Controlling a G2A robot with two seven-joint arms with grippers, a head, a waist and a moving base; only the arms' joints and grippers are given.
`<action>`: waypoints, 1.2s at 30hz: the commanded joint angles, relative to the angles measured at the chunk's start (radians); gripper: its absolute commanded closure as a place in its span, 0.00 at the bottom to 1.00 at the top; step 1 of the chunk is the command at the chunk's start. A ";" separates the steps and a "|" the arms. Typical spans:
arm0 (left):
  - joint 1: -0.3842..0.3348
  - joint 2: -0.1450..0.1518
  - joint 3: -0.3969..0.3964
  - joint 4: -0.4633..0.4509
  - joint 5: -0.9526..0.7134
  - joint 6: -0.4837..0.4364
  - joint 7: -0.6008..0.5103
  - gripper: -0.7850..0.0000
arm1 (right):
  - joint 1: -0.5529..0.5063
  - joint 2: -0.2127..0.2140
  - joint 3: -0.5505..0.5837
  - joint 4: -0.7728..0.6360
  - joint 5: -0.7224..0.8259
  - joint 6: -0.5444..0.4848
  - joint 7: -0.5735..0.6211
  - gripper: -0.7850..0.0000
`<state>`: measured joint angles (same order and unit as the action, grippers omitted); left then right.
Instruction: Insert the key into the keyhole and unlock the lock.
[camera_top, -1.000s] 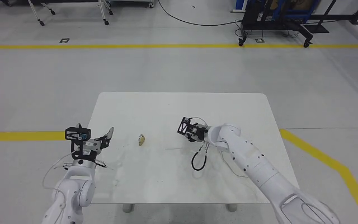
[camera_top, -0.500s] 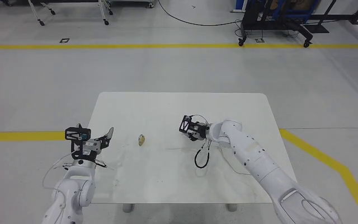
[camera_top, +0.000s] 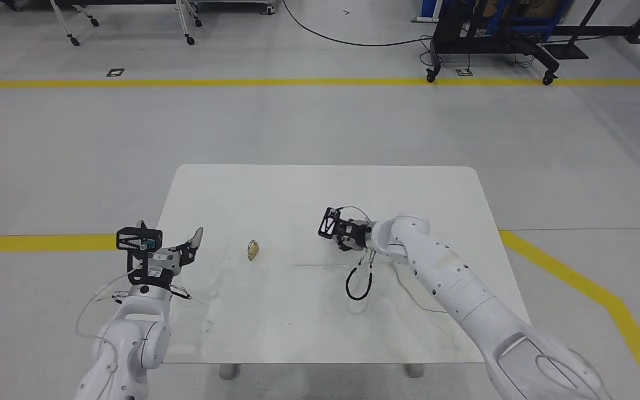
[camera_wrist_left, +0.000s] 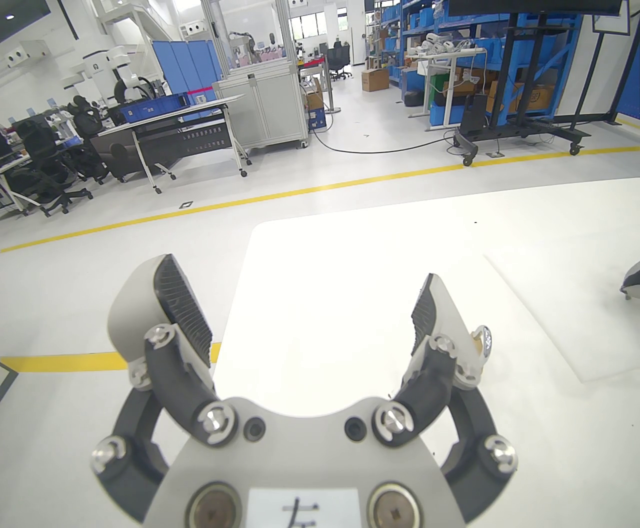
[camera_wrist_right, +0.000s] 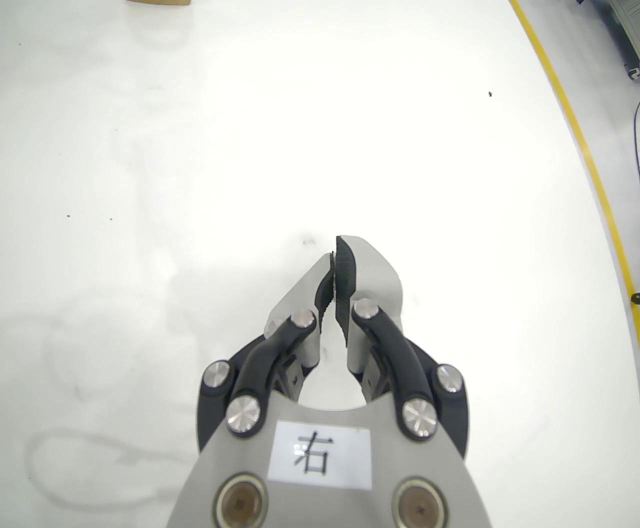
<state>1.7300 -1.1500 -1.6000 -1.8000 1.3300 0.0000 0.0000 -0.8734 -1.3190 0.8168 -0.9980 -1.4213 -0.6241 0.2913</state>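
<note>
Right tool is clenched, its ribbed pads pressed together at the tips. You cannot tell whether a key sits between them, so confirm this before you proceed. Left tool is released, jaws spread wide, at the left edge of the white rectangular tabletop. The small brass-coloured padlock lies on the tabletop between the two tools, apart from both.

Judged step: closing the right tool at the tabletop to pick up the key.

1. Secure the padlock first. A small loose body will likely slide or spin under a push. Close the left tool across its flat sides, leaving the keyhole face uncovered.
2. Orient the keyhole toward the right tool. Its position cannot be made out from above, so check it in the wrist views.
3. Align the key blade with the keyhole axis before contact. Approach slowly and straight.
4. If the blade meets resistance, back off and realign. Do not force it.
5. Turn only when the blade is fully seated, and hold the left grip firm against the twist.
</note>
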 joint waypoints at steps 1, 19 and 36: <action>0.000 0.000 0.000 0.000 0.000 0.000 0.000 0.00 | -0.010 0.006 0.012 -0.018 -0.009 0.002 -0.010 1.00; 0.000 0.000 0.000 0.000 0.000 0.000 0.000 0.00 | -0.272 0.125 0.422 -0.183 0.404 -0.370 -0.378 1.00; 0.011 -0.007 -0.033 -0.028 -0.239 -0.068 0.025 0.00 | -0.269 0.134 0.418 -0.135 0.522 -0.388 -0.366 1.00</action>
<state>1.7354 -1.1553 -1.6204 -1.8183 1.2524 -0.0367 0.0233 -1.1423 -1.1846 1.2344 -1.1328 -0.8994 -1.0123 -0.0749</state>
